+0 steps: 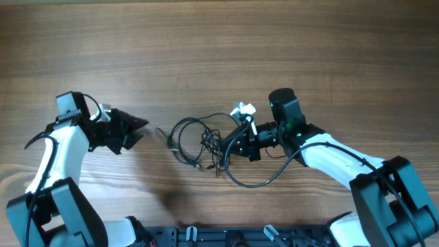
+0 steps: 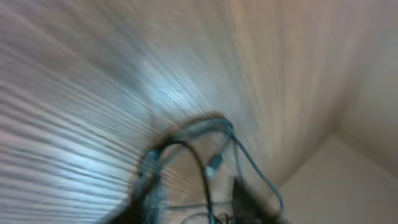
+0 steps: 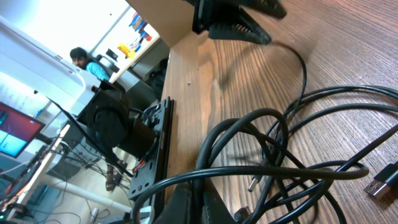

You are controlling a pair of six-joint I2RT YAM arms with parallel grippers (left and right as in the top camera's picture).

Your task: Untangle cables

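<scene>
The cables lie as a tangle of thin black cords on the wooden table, with one loop trailing toward the left. My right gripper is at the tangle's right side and shut on a black cable strand; a small silver plug end lies close by. My left gripper is to the left of the tangle, apart from it, with its fingers spread and empty. The left wrist view is blurred but shows cable loops ahead of its dark fingers. The right wrist view shows the left gripper beyond the cables.
A small white tag or connector sits on the right arm near the tangle. The table's front edge runs close by the cables, with a black mounting rail along it.
</scene>
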